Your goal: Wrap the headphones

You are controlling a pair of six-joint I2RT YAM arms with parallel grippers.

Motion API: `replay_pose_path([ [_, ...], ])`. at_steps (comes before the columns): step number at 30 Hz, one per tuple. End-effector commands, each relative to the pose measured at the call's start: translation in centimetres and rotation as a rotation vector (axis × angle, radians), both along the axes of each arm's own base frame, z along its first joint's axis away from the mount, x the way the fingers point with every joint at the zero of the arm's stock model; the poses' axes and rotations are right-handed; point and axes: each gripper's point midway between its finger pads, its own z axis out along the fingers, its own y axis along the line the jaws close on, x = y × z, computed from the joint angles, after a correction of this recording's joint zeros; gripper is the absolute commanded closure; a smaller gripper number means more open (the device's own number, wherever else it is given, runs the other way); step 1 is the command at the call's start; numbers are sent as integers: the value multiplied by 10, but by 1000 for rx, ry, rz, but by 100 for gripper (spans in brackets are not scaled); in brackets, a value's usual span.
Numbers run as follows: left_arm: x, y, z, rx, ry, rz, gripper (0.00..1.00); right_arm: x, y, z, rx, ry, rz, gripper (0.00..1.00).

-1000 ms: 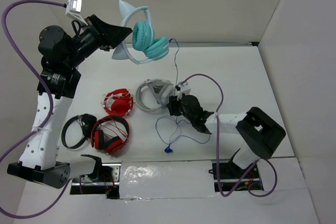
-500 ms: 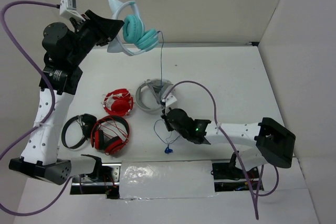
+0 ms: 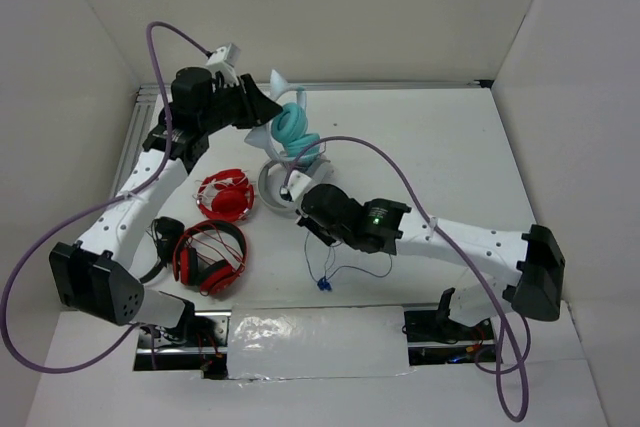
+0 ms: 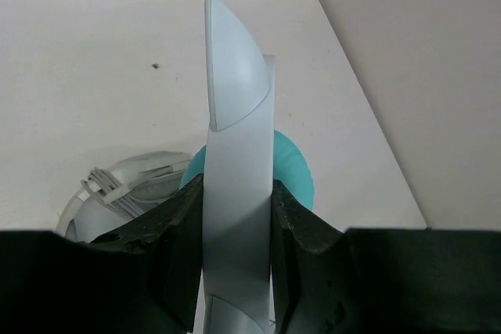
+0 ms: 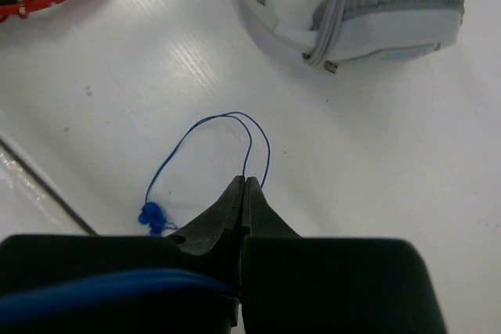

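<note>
My left gripper (image 3: 266, 113) is shut on the pale headband (image 4: 237, 138) of the teal headphones (image 3: 292, 130), with a black finger on each side of the band. It holds them high above the table at the back centre, and a teal ear cup (image 4: 296, 175) shows behind the band. Their thin blue cable (image 3: 346, 269) trails forward to a blue plug (image 3: 322, 285) lying on the table. My right gripper (image 5: 245, 180) is shut on the cable (image 5: 227, 118), which loops out from its tips; the plug (image 5: 152, 214) lies nearer the front edge than the tips.
Grey-white headphones (image 3: 273, 187) lie right under the teal pair and show again in the right wrist view (image 5: 368, 7). Two red headphones (image 3: 223, 196) (image 3: 209, 255) and a black pair (image 3: 150, 247) lie at the left. Walls close in the back and the right side.
The left arm has brought the teal headphones down from high at the back to well above the grey-white pair. The right gripper has shut on the cable and risen.
</note>
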Motion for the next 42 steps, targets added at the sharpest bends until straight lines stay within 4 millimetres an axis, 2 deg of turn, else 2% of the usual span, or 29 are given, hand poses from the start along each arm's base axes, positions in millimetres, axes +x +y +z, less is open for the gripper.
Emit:
replay_pose_path([
  [1, -17, -24, 59, -4, -283, -159, 100, -20, -5, 22, -107, 14, 187, 100],
  [5, -29, -35, 50, 67, -379, -266, 100, -13, -14, 60, -80, -70, 207, 100],
  [6, -32, -38, 49, 96, -408, -289, 100, -15, -20, 77, -51, -100, 224, 100],
  [11, -43, -42, 28, 168, -444, -369, 100, -15, -45, 118, 18, -164, 236, 100],
  [15, -53, -59, 15, 247, -516, -468, 100, -3, -70, 137, -41, -229, 162, 100],
  [17, -58, -69, 17, 280, -555, -526, 100, 6, -78, 138, -84, -233, 131, 100],
  [18, -60, -73, 5, 306, -541, -563, 100, 11, -80, 147, -80, -252, 114, 100],
  [20, -68, -82, -2, 334, -573, -615, 100, 21, -86, 150, -128, -277, 85, 100],
  [25, -97, -98, -13, 347, -660, -735, 100, 50, -97, 171, -160, -372, -16, 100],
  [30, -118, -111, -18, 352, -714, -837, 100, 72, -110, 207, -88, -534, -99, 100],
  [34, -131, -117, -22, 336, -713, -920, 100, 80, -125, 222, -80, -589, -126, 100],
  [36, -140, -117, -22, 320, -733, -962, 100, 86, -129, 223, -82, -595, -129, 100],
  [39, -161, -119, -21, 296, -772, -1045, 100, 103, -144, 216, -79, -563, -181, 100],
  [40, -160, -119, -21, 302, -783, -1046, 100, 104, -141, 214, -74, -556, -168, 100],
  [42, -176, -119, -19, 268, -801, -1114, 100, 114, -148, 212, -65, -558, -189, 100],
])
